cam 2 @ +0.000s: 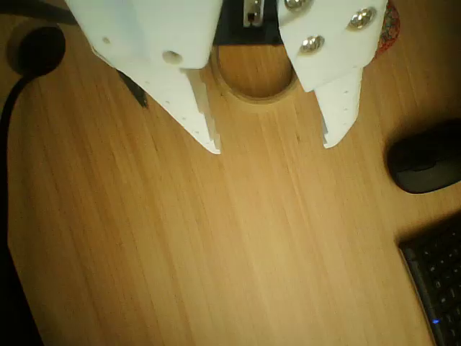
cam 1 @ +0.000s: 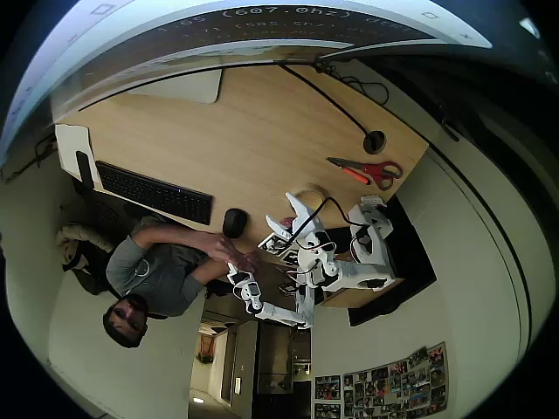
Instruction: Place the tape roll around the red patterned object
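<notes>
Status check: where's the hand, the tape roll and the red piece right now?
Hand open, empty, above bare desk. Tape roll flat between fingers, ungripped. Red patterned object outside ring, at right finger. Mouse well aside.

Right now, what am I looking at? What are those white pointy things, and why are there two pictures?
It's a small white robot arm on a wooden desk. One picture looks down from the ceiling. The other comes from a camera riding on the arm. The pointy things are its gripper, jaws open, holding nothing. Between them lies a tape roll, with a red patterned object peeking beside it. Also there: a mouse, a keyboard and red scissors. A person sits alongside.
</notes>
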You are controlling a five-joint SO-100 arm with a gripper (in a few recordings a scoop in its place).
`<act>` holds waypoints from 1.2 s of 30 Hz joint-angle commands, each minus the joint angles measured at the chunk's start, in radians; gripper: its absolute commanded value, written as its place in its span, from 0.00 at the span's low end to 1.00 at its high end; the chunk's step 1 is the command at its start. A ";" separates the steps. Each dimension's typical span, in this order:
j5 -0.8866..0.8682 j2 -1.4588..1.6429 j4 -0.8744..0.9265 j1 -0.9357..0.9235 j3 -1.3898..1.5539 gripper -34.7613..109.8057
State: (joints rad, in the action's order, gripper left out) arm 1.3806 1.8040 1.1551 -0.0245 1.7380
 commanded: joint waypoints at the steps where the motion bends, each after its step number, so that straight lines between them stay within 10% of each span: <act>1: -0.453 -0.353 -0.313 -0.106 -0.253 0.52; 23: -0.451 -0.353 -0.296 -0.120 -0.259 0.52; 36: -0.541 -0.219 0.012 -0.115 -0.373 0.54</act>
State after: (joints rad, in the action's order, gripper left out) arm 0.8529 1.4619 1.1198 -0.1457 1.3913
